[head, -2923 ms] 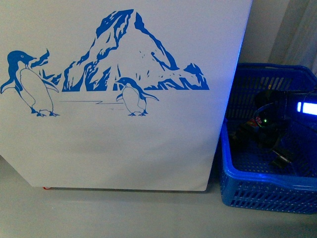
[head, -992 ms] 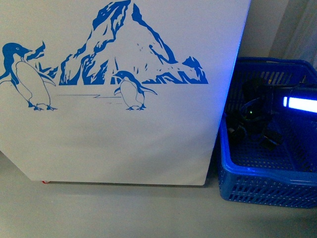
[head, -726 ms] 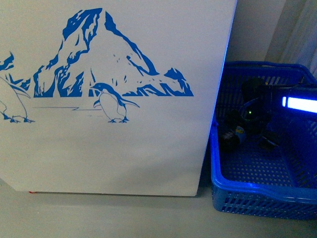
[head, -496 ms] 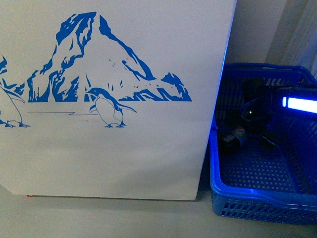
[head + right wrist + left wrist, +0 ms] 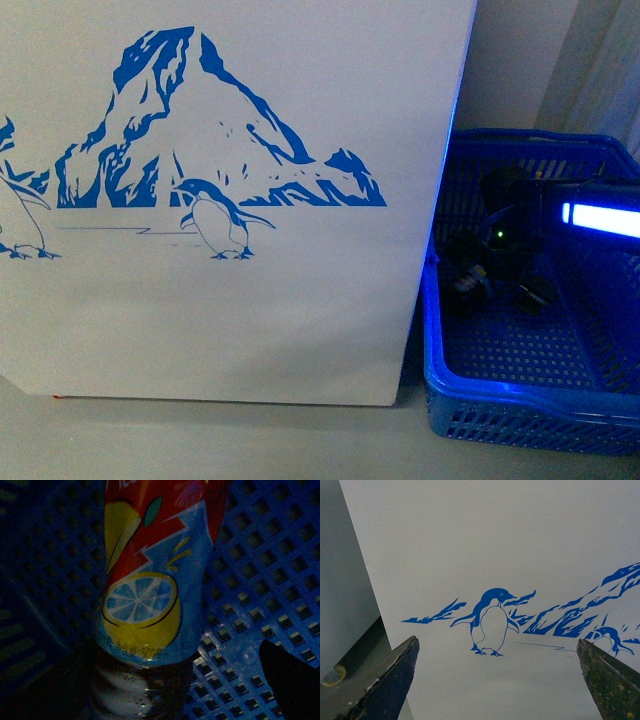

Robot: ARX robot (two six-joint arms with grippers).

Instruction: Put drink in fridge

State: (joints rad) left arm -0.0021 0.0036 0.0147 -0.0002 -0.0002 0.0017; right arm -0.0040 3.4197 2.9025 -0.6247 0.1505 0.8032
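Rightward, past the fridge (image 5: 250, 320) edge, the right tool (image 5: 172, 647) straddles the drink (image 5: 150, 580), unclenched, inside the basket (image 5: 520, 392); left tool (image 5: 496, 642) gapes.

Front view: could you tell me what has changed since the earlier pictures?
The camera swung right: the fridge slid left in frame, its large penguin now cut by the edge, while the blue basket came closer and fuller into view. Neither itself moved; nothing was grasped.

Dim, blue-tinted frames — glaring light strip (image 5: 600, 216) rightward, right wrist view murky.
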